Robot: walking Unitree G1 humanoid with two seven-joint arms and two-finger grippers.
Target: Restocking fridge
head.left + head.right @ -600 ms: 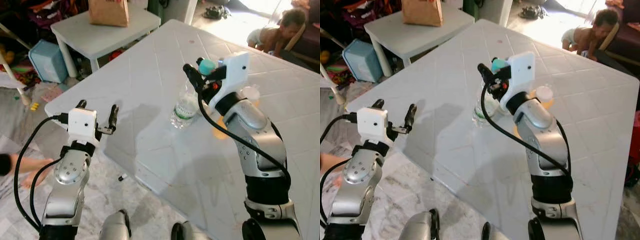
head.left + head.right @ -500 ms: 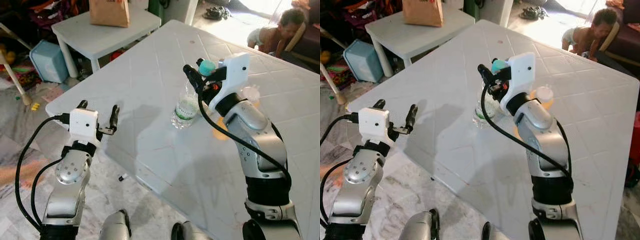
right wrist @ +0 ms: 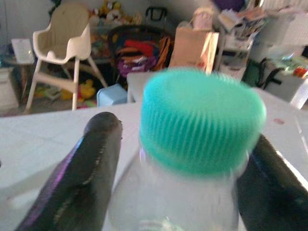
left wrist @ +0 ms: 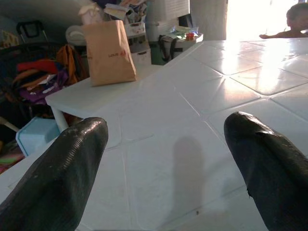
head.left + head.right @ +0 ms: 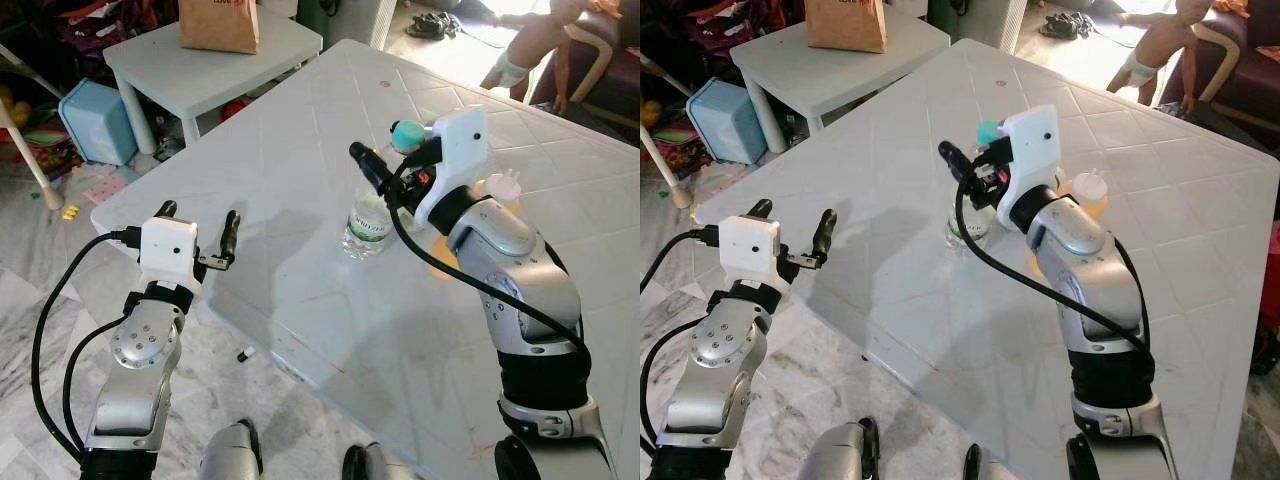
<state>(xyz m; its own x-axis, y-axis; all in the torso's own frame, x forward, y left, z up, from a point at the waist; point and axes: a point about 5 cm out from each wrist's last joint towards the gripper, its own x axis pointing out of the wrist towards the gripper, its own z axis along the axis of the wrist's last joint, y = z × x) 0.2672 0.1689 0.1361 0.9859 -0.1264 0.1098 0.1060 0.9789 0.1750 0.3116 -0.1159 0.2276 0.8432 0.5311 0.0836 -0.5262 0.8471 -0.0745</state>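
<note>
A clear water bottle (image 5: 366, 220) with a teal cap (image 3: 199, 118) leans on the white table (image 5: 300, 150), its base touching the top. My right gripper (image 5: 380, 148) is open around the water bottle just below the cap, one black finger (image 3: 86, 168) on each side of the neck. My left gripper (image 5: 196, 222) hovers open by the table's near left edge with nothing between its fingers (image 4: 62, 173).
An orange drink bottle with a white cap (image 5: 1089, 190) stands behind my right forearm. A small white side table (image 5: 200, 65) carries a brown paper bag (image 5: 218, 22); a blue bin (image 5: 95, 120) sits beside it. A child (image 5: 530, 45) stands at the far right.
My right gripper has shifted a little to the left with the bottle, which now stands a little more upright. The child in the background has stood up. My left arm has barely moved.
</note>
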